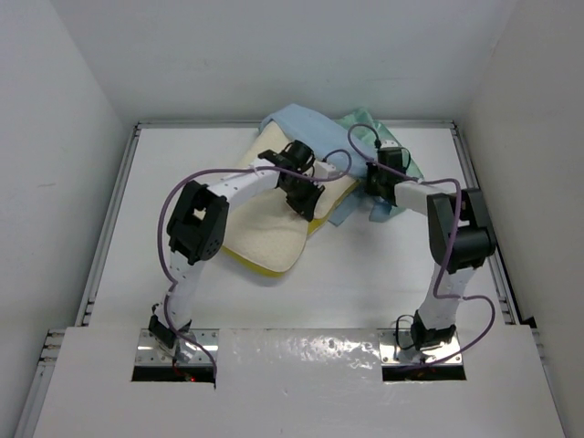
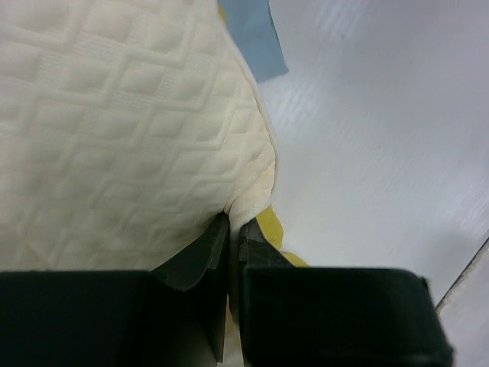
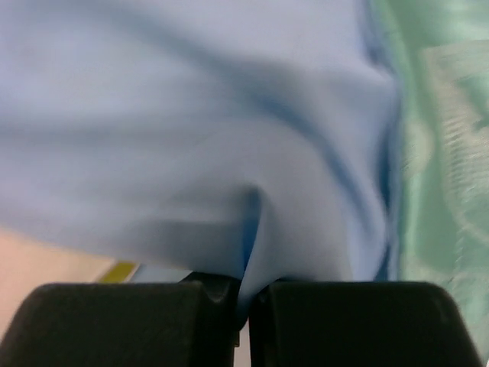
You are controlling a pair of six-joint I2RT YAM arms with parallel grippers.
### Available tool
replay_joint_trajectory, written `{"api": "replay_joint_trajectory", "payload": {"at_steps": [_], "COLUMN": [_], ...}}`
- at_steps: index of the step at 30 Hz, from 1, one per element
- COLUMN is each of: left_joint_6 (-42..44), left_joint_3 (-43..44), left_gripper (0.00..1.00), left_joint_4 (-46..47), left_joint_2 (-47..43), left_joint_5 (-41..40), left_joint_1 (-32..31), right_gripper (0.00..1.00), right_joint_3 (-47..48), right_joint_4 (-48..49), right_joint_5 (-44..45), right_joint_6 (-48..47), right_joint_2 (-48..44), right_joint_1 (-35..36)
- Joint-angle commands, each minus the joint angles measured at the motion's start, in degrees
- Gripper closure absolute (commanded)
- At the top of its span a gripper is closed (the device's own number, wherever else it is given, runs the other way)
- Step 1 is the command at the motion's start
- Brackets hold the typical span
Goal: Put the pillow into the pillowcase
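The cream pillow (image 1: 266, 233) with a yellow edge band lies mid-table, its far end against the pillowcase (image 1: 301, 123), a light blue and sea-green cloth bunched at the back. My left gripper (image 1: 304, 203) is shut on the pillow's right edge; the left wrist view shows the quilted pillow (image 2: 114, 130) pinched between the jaws of the left gripper (image 2: 233, 229). My right gripper (image 1: 376, 187) is shut on a fold of the pillowcase; in the right wrist view the light blue inner cloth (image 3: 191, 115) fills the frame and runs into the right gripper (image 3: 246, 287).
A raised rail (image 1: 114, 210) runs along the left side of the table, another along the right (image 1: 484, 210). White walls enclose the back and sides. Purple cables loop over both arms.
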Motion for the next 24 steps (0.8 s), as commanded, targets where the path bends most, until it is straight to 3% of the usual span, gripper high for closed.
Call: {"api": "replay_joint_trajectory", "payload": {"at_steps": [1, 3, 6, 11, 14, 17, 19, 20, 21, 22, 23, 24], "left_joint_6": [-3.08, -5.8, -7.65, -9.76, -10.99, -11.26, -11.44, -10.83, -10.21, -9.51, -8.02, -7.05], "left_joint_3": [7.66, 11.34, 13.03, 10.76, 9.78, 8.56, 4.36, 2.77, 0.84, -2.66, -3.83, -4.71], "left_gripper": [1.0, 1.0, 1.0, 1.0, 1.0, 1.0, 1.0, 1.0, 1.0, 1.0, 0.98, 0.79], "left_joint_4": [4.01, 4.98, 5.6, 7.09, 9.2, 11.21, 12.98, 14.03, 14.65, 15.26, 15.44, 15.01], "left_joint_2": [0.61, -0.53, -2.29, -2.99, -5.27, -8.52, -9.41, -9.41, -9.24, -9.06, -8.37, -7.92], "left_joint_5": [0.08, 2.45, 1.14, 1.49, 2.98, 2.11, 2.45, 2.89, 3.59, 6.29, 7.8, 9.73], "left_joint_1": [2.02, 2.55, 2.73, 2.64, 3.08, 3.96, 3.7, 3.35, 2.91, 1.77, 1.33, 0.98], "right_gripper": [1.0, 1.0, 1.0, 1.0, 1.0, 1.0, 1.0, 0.93, 0.78, 0.59, 0.34, 0.28], "right_joint_3": [-2.74, -4.51, -6.54, -10.14, -12.07, -16.73, -13.5, -11.13, -10.5, -10.32, -10.49, -11.19], "right_joint_4": [-6.17, -12.22, -18.39, -11.23, -11.01, -5.83, -14.46, -16.79, -18.47, -19.53, -19.72, -19.72], "right_joint_5": [-22.86, -31.81, -35.98, -45.9, -44.27, -43.19, -40.85, -39.61, -38.64, -38.46, -39.67, -39.77], "right_joint_6": [-6.81, -10.06, -12.0, -3.41, -1.72, 5.64, 2.69, 1.11, -0.82, -1.19, -1.02, -0.15], "right_joint_2": [-10.7, -16.85, -22.93, -23.82, -21.89, -19.08, -17.75, -17.75, -18.27, -19.85, -20.99, -22.31], "right_joint_1": [0.04, 1.0, 5.12, 9.88, 8.31, 1.46, 2.05, 3.1, 4.25, 5.3, 5.31, 5.23]}}
